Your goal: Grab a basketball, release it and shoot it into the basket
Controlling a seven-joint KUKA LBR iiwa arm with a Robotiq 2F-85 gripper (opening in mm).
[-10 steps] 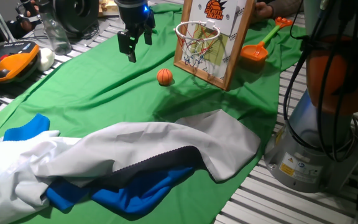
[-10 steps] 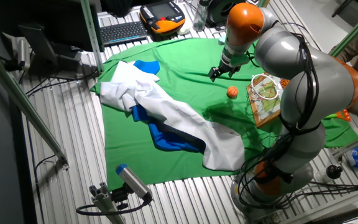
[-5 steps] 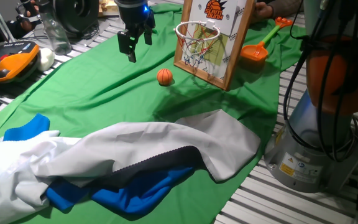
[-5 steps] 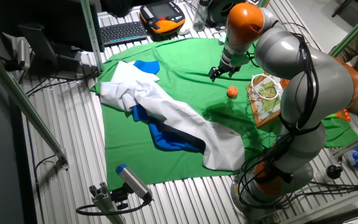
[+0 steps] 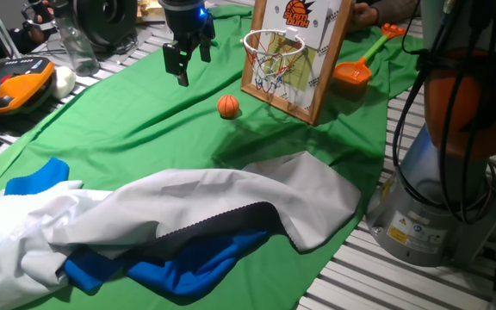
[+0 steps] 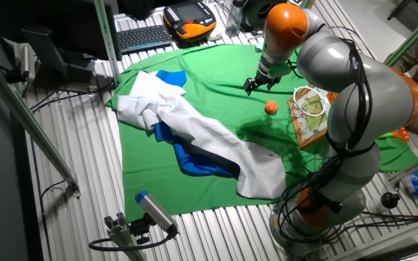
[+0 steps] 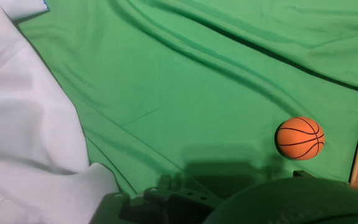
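A green cloth (image 5: 145, 129) covers the surface, with a rumpled white and blue garment (image 5: 170, 224) lying well away from the fingers (image 5: 186, 62). The basket (image 5: 293, 53) stands upright beside the fingers, its white rim and red, white and blue net facing out over the cloth, apart from them. The fingers hang above the cloth, spread apart and holding nothing. The basketball (image 5: 228, 106) rests on the cloth below and to one side of the fingers, between them and the basket, just in front of the net and touching neither.
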